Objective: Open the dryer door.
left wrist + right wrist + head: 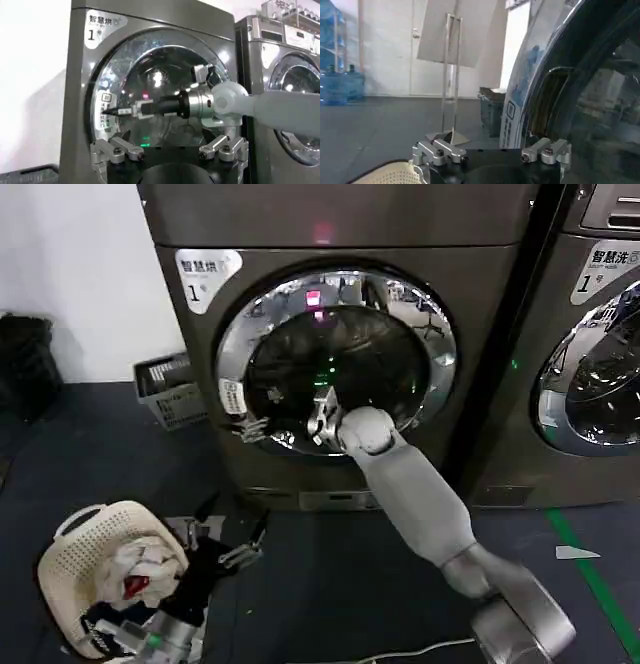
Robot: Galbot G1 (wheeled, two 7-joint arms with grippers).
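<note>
while the right tool (250,427) reaches, fingers spread open and holding nothing, to the dryer door's (337,364) left rim, the left tool (228,542) waits low, open.

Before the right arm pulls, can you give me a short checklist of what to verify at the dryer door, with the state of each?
1. Right gripper at the left rim of the dryer door: ok.
2. Fingers hooked behind the rim: cannot tell.
3. Door closed so far: ok.
4. Left gripper low, away from the door: ok.
5. Laundry basket on the floor to the left, near the door's swing: cannot tell.
</note>
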